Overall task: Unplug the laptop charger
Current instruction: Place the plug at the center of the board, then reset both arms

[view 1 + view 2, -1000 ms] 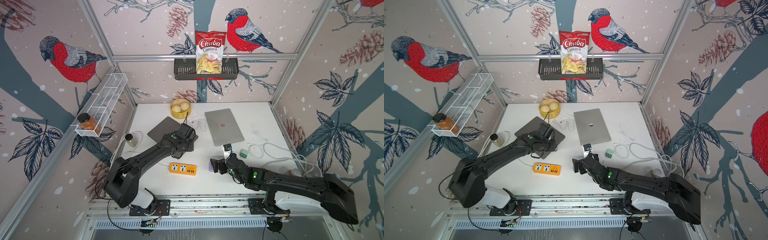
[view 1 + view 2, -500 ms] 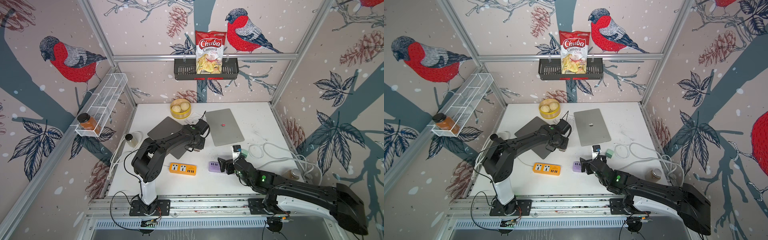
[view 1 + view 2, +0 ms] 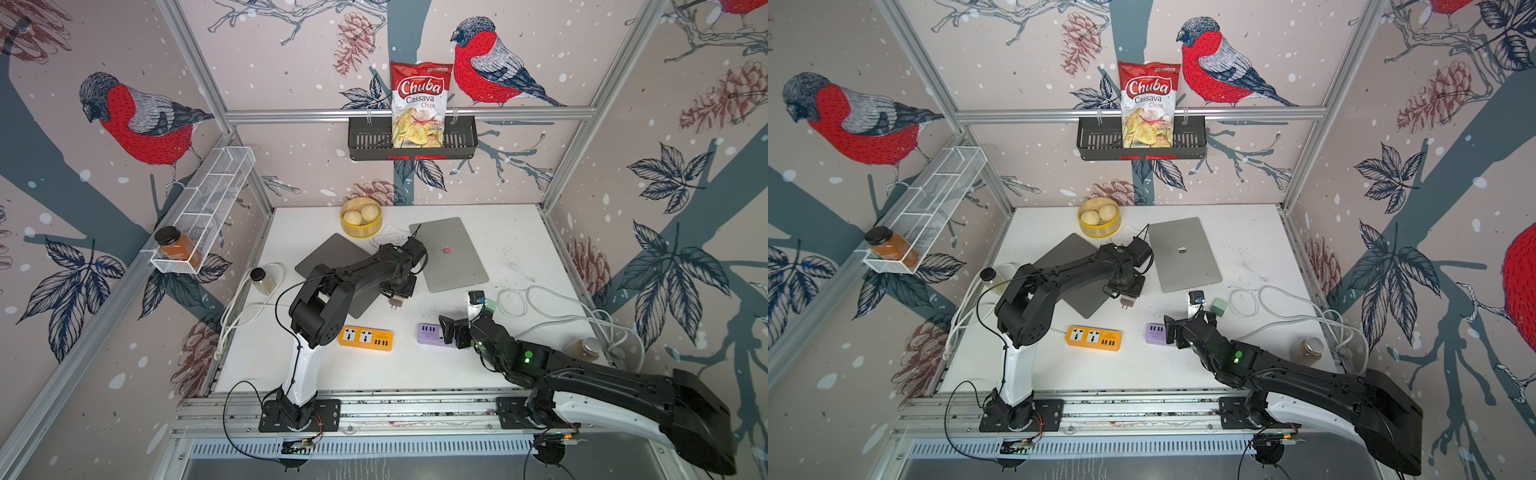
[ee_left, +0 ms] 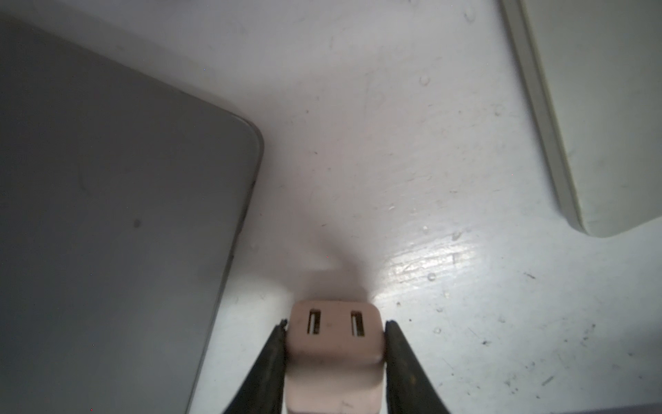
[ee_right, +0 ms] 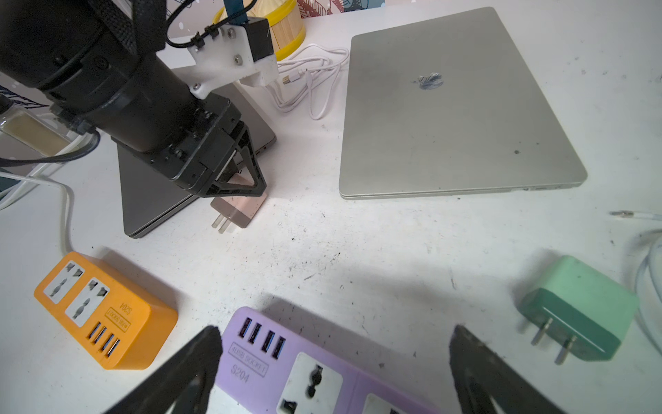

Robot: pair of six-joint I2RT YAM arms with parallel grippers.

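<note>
So the left arm has swung off the dark laptop [image 3: 328,266] into the gap beside the silver laptop [image 3: 449,253]. The right arm has backed off too, uncovering the purple power strip [image 3: 430,334]. The right gripper [image 5: 336,333] hangs wide open over it. The left gripper [image 4: 336,326] is clamped on the pink charger [image 5: 239,210], prongs bare, well apart from that strip and the orange power strip [image 3: 365,338]. I'd say the unplugging is done. Can't tell if the charger touches the table, and the left wrist view hides the prongs.
</note>
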